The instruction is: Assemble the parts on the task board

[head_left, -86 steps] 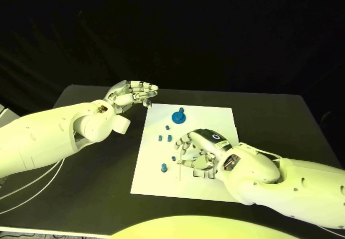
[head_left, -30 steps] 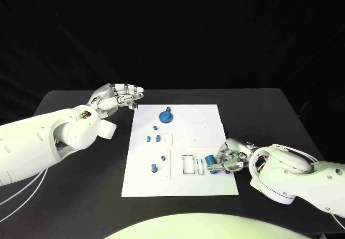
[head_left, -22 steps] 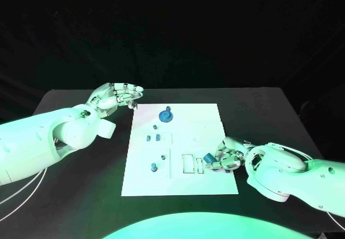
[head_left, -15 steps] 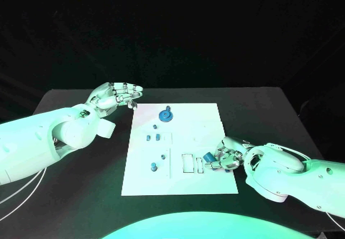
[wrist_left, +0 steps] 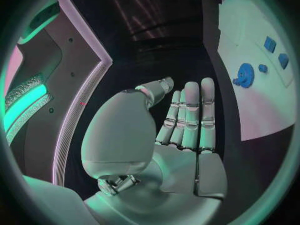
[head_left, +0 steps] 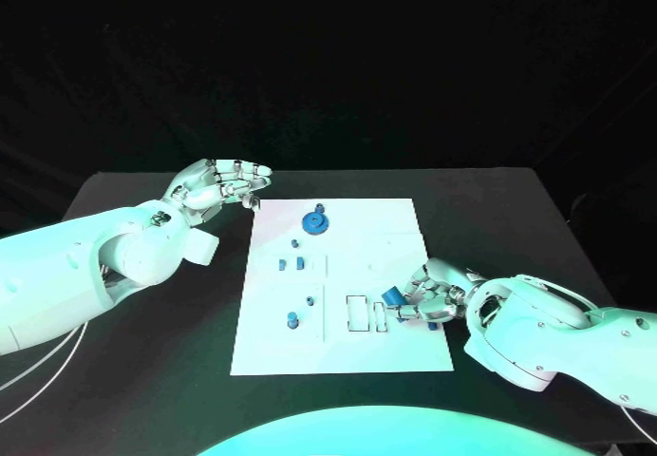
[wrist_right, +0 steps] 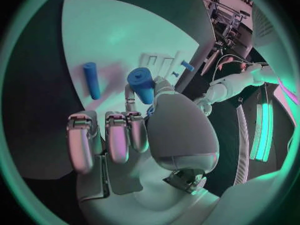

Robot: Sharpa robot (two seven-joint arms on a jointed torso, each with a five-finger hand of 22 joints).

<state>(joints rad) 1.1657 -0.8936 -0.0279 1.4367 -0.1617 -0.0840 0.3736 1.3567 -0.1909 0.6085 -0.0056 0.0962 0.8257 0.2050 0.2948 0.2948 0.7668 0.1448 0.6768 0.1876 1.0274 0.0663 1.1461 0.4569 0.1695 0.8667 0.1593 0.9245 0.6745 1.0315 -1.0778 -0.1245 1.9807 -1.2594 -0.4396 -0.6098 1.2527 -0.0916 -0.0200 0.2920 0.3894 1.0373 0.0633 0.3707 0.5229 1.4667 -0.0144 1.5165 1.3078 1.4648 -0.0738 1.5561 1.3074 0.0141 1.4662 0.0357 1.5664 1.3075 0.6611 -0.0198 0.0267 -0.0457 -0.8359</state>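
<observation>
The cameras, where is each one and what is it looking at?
Head view: on the robot's head, looking down at the task board; both arms show, and the right robot hand holds a blue peg.
Left wrist view: behind the left robot hand, which holds nothing; blue gear beyond.
Right wrist view: behind the right robot hand, facing the board.
Shared: the peg.

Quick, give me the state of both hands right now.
Left hand: holds nothing, its fingers straight and side by side, beside the task board.
Right hand: pinching a blue cylinder part over the board.
</observation>
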